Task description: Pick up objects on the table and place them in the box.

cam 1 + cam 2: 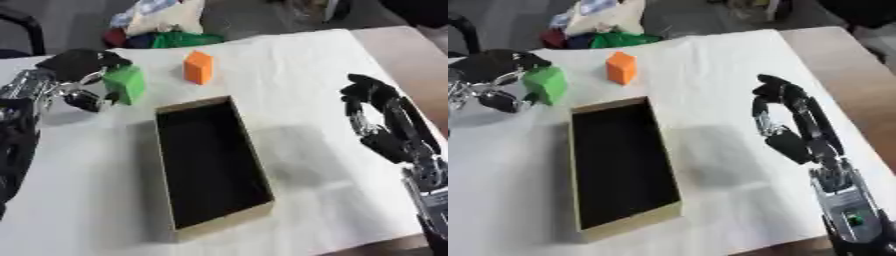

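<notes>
Here, the robot's left hand (80, 75) is holding the green block (125, 84) at the far left side of the table (315, 65). Its fingers are curling over the top and side of the block, so the hand is closing around it. I cannot tell whether the block is sitting on the white cloth or is a little above it.

The orange block (199, 67) is standing alone on the cloth, just to the right of the green one and a bit farther back. Nothing is touching it.

The box (255, 156) is lying in the middle of the table, in front of both blocks. It is long, with tan walls and a dark inside, and it is sitting a bit askew. Nothing is showing inside it.

The right hand (785, 117) is hanging at the right side, well apart from the box and the blocks. Its fingers are bending a little but staying relaxed, and it is holding nothing.

Behind the table, some colourful bags (162, 25) are lying in a pile.
</notes>
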Controlling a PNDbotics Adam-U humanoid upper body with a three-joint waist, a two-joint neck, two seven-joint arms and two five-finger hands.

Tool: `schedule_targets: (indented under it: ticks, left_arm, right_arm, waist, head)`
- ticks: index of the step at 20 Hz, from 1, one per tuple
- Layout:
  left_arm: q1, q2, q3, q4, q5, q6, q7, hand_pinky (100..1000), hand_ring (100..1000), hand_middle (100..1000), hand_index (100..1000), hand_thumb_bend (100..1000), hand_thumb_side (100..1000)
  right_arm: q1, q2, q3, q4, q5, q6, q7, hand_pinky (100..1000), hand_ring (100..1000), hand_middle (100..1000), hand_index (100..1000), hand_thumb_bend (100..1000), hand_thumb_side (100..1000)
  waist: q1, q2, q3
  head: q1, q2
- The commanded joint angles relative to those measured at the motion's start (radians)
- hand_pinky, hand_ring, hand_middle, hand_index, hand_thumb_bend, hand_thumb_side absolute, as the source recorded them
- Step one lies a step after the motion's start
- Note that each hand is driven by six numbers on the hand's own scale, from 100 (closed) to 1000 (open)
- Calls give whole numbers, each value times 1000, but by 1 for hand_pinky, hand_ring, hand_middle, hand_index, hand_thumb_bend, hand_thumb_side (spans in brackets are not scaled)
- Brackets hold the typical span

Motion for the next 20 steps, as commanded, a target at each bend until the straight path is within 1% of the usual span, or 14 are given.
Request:
schedule_targets:
  ticks: [1,3,8,12,15,20]
  left_arm:
    - [-13,22,5,-4,-4,-8,12,694,630,594,874,120,100]
    - [-13,22,7,-11,6,-10,35,650,575,532,840,111,100]
    - [-14,24,8,-23,36,-14,105,588,509,458,783,106,100]
    - [-15,26,4,-26,54,-17,149,586,503,448,773,100,100]
    - [-15,29,0,-27,68,-25,157,590,505,447,773,100,100]
    - [-15,30,-22,-53,100,-66,152,602,513,453,778,111,100]
  right_arm:
    - [-13,-22,-9,-8,-4,-2,-1,762,703,684,895,100,666]
    - [-12,-20,-9,-9,-3,-3,0,763,702,684,894,100,664]
    - [-7,-15,-8,-10,0,-3,3,763,702,683,893,100,660]
    - [-1,-11,-7,-11,4,-3,5,764,702,684,892,100,656]
    - [3,-7,-6,-11,8,-3,8,764,703,684,892,100,653]
    - [14,0,-5,-12,16,-4,11,765,704,685,892,100,645]
  waist:
    - [-3,-19,0]
    - [-2,-23,0]
    - [1,-41,2]
    - [3,-60,6]
    - [3,-76,10]
    - [1,-108,20]
  head:
    - [1,-11]
    - [2,-9]
    - [7,-1]
    - [12,8]
    - [14,14]
    - [12,26]
